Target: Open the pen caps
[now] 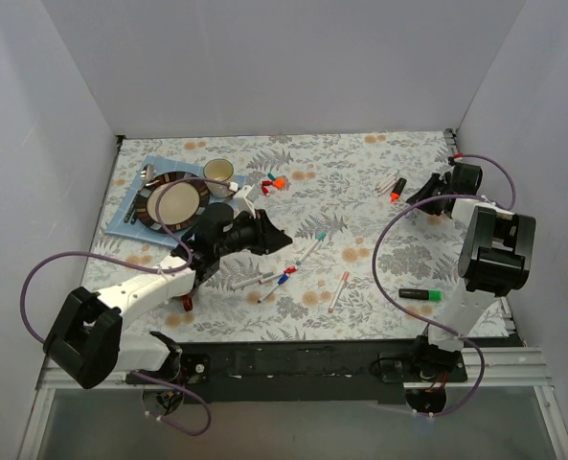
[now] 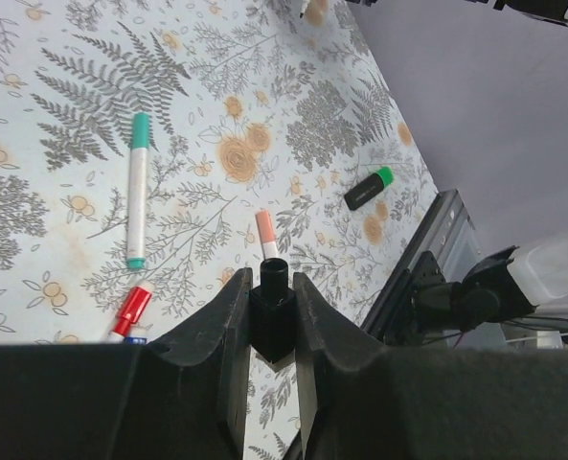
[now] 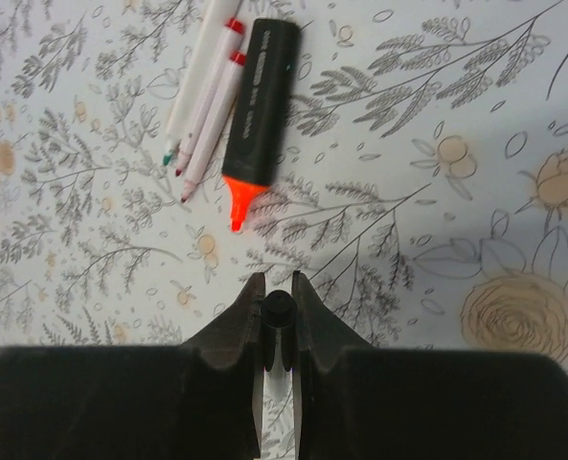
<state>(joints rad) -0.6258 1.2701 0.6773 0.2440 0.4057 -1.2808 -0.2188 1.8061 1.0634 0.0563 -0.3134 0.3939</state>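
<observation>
Pen caps: several sit on their pens on the table. Left claw pinches a black barrel end-out, I guess to present it for a pull. Right claw pinches a small dark stub. Beyond: red cap and green cap are on their pens; orange highlighter lies uncapped.

The plate sits on a mat at the far left of the table. The cup stands just to its right, and a few small caps lie right of the cup. A bunch of thin pens lies in the middle. One thick marker lies near the front right, and a second marker lies at the back right
</observation>
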